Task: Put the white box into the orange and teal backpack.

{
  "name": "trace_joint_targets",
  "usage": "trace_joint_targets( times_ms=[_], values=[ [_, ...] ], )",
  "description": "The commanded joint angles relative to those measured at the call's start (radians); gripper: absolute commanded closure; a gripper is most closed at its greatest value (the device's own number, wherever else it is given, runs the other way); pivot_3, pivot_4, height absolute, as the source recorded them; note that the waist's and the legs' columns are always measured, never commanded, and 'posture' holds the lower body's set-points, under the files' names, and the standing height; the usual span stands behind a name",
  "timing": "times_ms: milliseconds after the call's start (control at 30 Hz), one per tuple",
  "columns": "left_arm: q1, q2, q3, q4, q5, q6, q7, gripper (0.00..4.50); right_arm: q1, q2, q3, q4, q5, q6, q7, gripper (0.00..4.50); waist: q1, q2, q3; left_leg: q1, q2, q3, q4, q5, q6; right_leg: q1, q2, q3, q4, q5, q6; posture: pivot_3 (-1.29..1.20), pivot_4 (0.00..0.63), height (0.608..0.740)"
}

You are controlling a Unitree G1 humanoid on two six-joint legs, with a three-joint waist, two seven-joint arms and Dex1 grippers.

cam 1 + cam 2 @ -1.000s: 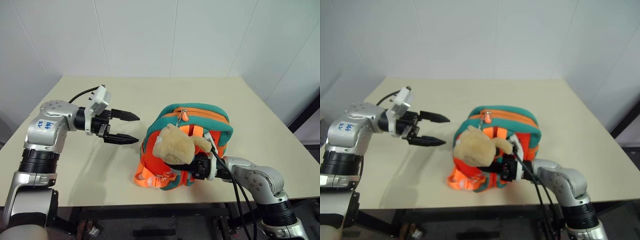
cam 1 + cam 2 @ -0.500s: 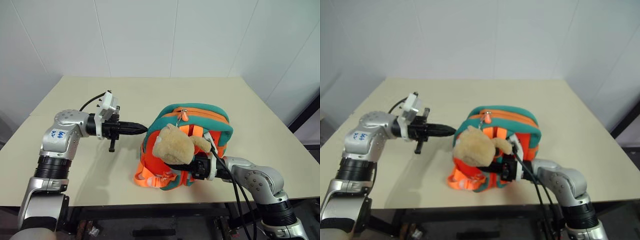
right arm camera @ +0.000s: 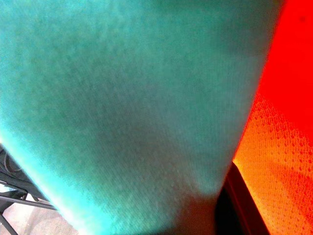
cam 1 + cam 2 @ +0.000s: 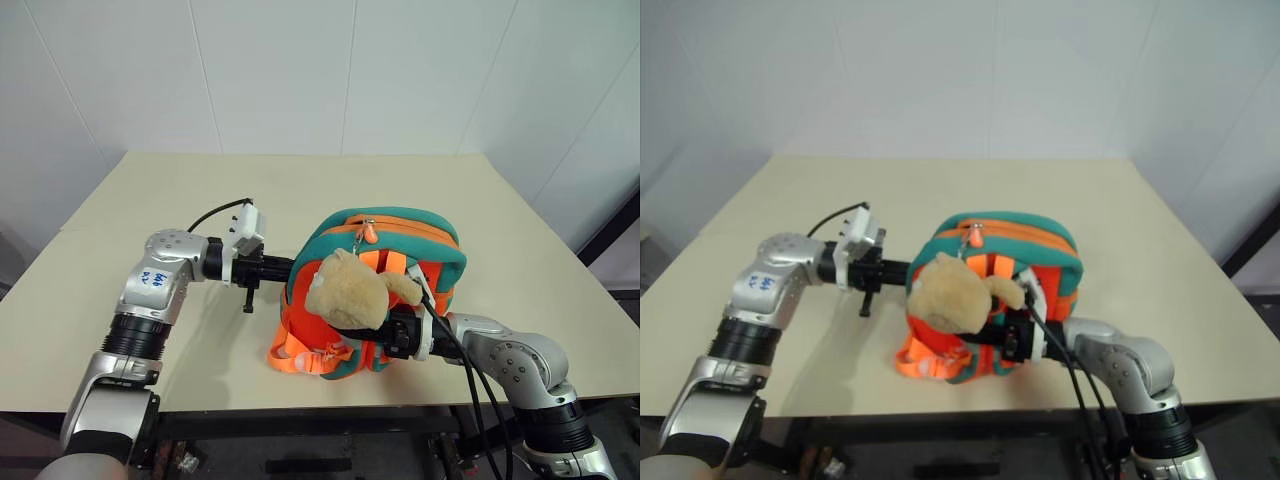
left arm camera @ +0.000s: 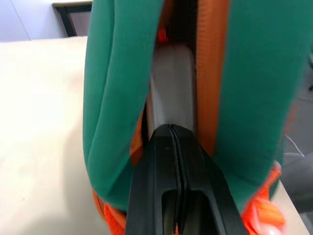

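This looks like a bare test room or lab rather than a home or shop. A plain cream table (image 4: 330, 190) on a dark metal frame (image 4: 300, 425) stands with its far edge against white panelled walls (image 4: 300, 70) with thin seams and nothing hung on them. The top carries a single backpack (image 4: 400, 240) near the near edge, right of middle. Black cables (image 4: 478, 400) hang below the near right corner.

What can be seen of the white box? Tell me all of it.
Just a narrow strip of the white box is visible, in the left wrist view: smooth and pale grey-white with a rounded end, standing inside the side opening of the orange and teal backpack, between its teal and orange edges. The shut left gripper points at it, tips at its surface.
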Motion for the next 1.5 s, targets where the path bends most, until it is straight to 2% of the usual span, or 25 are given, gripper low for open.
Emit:
trace_joint_targets(
  times_ms=[33,267,400,633,733,967,1100,1167,1500],
  values=[
    [-0.04,-0.045,-0.02,0.021,0.021,-0.036,0.022,4.48,0.003,0.01,-0.012,-0.037,0.023,0.001,-0.009,3.97,0.003,0.0,0.0,0.0,0.0,0.0,0.0,0.0,0.0,0.0,0.0,0.0,0.0,0.0,0.0,0.0,0.15,0.74],
    [-0.037,-0.052,0.023,-0.018,-0.026,0.001,0.012,4.48,0.012,0.011,-0.014,-0.046,0.032,0.003,-0.021,3.97,0.019,0.0,0.0,0.0,0.0,0.0,0.002,0.0,0.0,0.001,0.0,0.0,-0.001,0.0,0.0,0.0,0.15,0.74],
    [-0.027,0.01,0.075,-0.082,-0.09,0.076,-0.021,4.48,0.014,0.012,-0.013,-0.045,0.034,0.003,-0.023,3.97,0.013,0.0,0.0,0.0,0.0,0.0,0.001,0.0,0.0,0.0,0.0,0.0,-0.001,0.0,0.0,0.0,0.15,0.74],
    [0.028,0.207,0.178,-0.192,-0.19,0.237,-0.057,4.48,0.011,0.021,-0.001,-0.031,0.023,-0.006,-0.014,3.97,-0.006,0.0,0.0,0.001,0.0,0.0,-0.003,0.0,0.0,0.0,0.0,0.0,0.0,0.0,0.0,0.0,0.15,0.74],
    [0.042,0.247,0.225,-0.248,-0.254,0.365,-0.002,3.94,0.007,0.022,0.004,-0.022,0.019,-0.009,-0.006,3.97,-0.004,0.0,0.0,0.001,0.0,0.0,-0.003,0.0,0.0,0.0,0.0,0.0,-0.001,0.0,0.0,0.0,0.15,0.74],
    [0.075,0.215,0.27,-0.441,-0.428,0.528,0.075,1.7,-0.015,0.023,0.019,0.007,0.001,-0.018,0.019,3.97,-0.003,0.0,0.0,0.001,0.0,0.0,-0.002,0.0,0.0,0.0,0.0,0.0,-0.001,0.0,0.0,0.0,0.15,0.74],
    [0.09,0.197,0.252,-0.504,-0.463,0.535,0.087,0.48,-0.025,0.024,0.024,0.021,-0.009,-0.023,0.03,3.97,-0.007,0.0,0.0,0.001,0.0,0.001,-0.003,0.0,0.0,0.0,0.0,0.001,-0.001,0.0,0.0,0.0,0.15,0.74],
    [0.102,0.185,0.252,-0.525,-0.488,0.532,0.082,0.04,-0.029,0.026,0.025,0.026,-0.013,-0.024,0.034,3.97,-0.006,0.0,0.0,0.002,0.0,0.001,-0.003,0.0,0.0,0.0,0.001,0.001,-0.001,0.0,0.0,0.0,0.15,0.74],
    [0.11,0.196,0.209,-0.567,-0.557,0.586,0.076,0.04,-0.028,0.034,0.023,0.029,-0.02,-0.03,0.034,3.97,-0.005,0.0,0.0,0.002,0.0,0.001,-0.002,0.0,0.0,0.0,0.0,0.002,-0.001,-0.001,-0.002,0.0,0.15,0.74]
  ],
)
